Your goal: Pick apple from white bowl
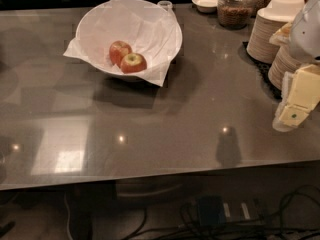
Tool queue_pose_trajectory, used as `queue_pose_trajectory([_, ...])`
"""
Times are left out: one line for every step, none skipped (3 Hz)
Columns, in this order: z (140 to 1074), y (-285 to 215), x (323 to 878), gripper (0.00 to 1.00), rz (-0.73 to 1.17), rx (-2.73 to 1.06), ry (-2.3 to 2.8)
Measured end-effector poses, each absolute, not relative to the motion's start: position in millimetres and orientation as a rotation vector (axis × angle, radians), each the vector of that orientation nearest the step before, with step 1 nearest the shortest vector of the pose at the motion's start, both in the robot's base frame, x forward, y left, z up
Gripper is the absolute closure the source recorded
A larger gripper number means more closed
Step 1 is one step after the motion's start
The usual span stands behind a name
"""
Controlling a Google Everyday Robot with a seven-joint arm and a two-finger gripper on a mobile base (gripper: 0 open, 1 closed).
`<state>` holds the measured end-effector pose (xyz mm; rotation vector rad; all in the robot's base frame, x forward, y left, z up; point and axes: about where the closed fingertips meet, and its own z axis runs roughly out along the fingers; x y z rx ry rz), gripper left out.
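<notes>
Apple [133, 62] in white bowl [98, 15], well apart from gripper [295, 110] at right edge.

1. Place: self-serve snack counter, canteen or break-room type; polished grey countertop [165, 119].
2. Far right corner: stacked beige paper bowls [267, 31]; glass jars [234, 6] of dry food.
3. Far left: paper-lined white bowl [100, 19].
4. Under near edge: cables [165, 224].
5. Right edge: gripper [292, 115].

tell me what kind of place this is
Probably a break-room or cafeteria snack counter: stacked paper bowls, glass jars of dry snacks at the back, a white bowl holding a yellow-patched apple and a redder apple. The gripper hangs at the right edge, far from the bowl.
</notes>
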<state>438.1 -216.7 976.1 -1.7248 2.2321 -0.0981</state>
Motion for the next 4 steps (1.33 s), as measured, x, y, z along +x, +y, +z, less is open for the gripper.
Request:
queue_pose_trajectory([976, -217, 438, 0.0, -0.098, -1.725, 2.232])
queue_pose_trajectory([979, -211, 452, 0.0, -0.027, -1.684, 2.179])
queue_pose_trajectory([984, -196, 488, 0.0, 0.079, -1.583, 2.088])
queue_pose_trajectory([996, -174, 536, 0.0, 0.145, -1.465, 2.001])
